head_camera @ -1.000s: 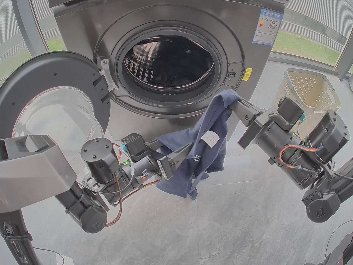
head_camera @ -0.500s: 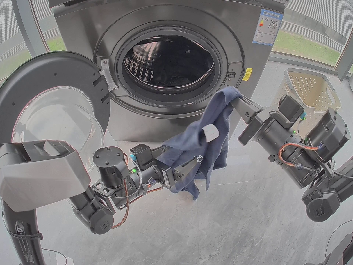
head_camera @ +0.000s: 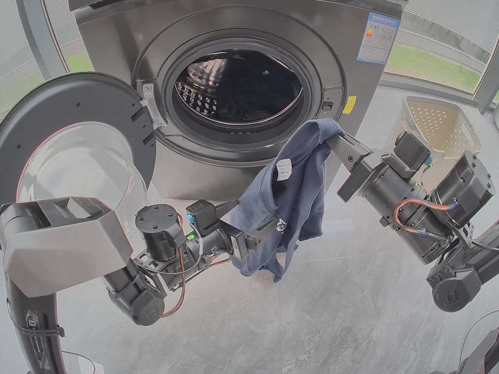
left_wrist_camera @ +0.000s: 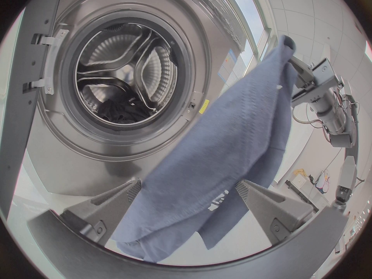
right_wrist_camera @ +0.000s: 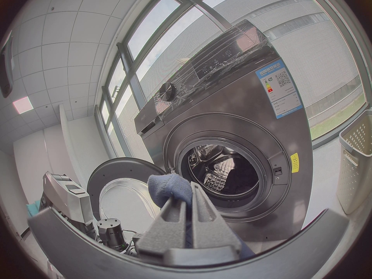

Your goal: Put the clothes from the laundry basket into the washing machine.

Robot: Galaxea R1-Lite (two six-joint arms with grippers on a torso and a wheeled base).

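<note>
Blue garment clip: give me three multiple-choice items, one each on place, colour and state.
1. Where is the blue garment? A) inside the drum B) hanging in front of the washing machine C) flat on the floor
2. What colour is the laundry basket? A) beige B) red C) black
3. How is the right hand? A) open B) shut on the blue garment C) shut on the door
Key: 1 B, it dangles outside the open drum mouth. 2 A, its perforated walls are beige. 3 B, it pinches the garment's top fold.
</note>
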